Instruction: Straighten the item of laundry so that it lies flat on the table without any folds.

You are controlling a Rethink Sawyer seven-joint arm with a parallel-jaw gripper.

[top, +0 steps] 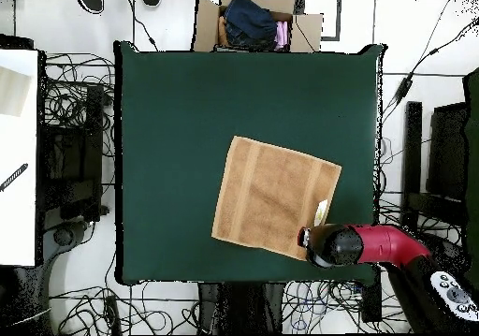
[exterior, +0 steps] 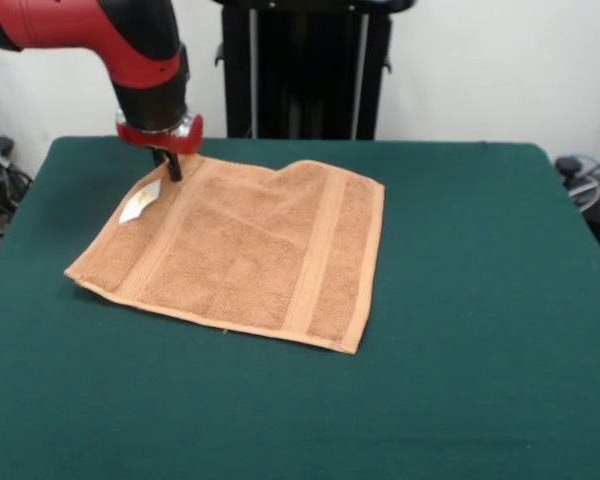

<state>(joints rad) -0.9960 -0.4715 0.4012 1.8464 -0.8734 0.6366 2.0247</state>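
Observation:
The orange-tan towel [exterior: 245, 250] lies spread on the green table [exterior: 460, 300], left of centre, with its border bands showing and a white label [exterior: 140, 203] near its far left corner. Its far edge dips slightly in the middle. My gripper [exterior: 168, 168] stands straight down on that far left corner, touching the towel beside the label. In the overhead view the towel [top: 271, 197] lies near the table's [top: 187, 117] bottom right, and the arm's red and black head [top: 329, 246] covers the gripper at the towel's lower right corner.
A cardboard box with clothes [top: 253, 21] stands beyond the table's top edge in the overhead view. Cables lie on the floor around the table. The robot's black pedestal [exterior: 305, 70] stands behind the far edge.

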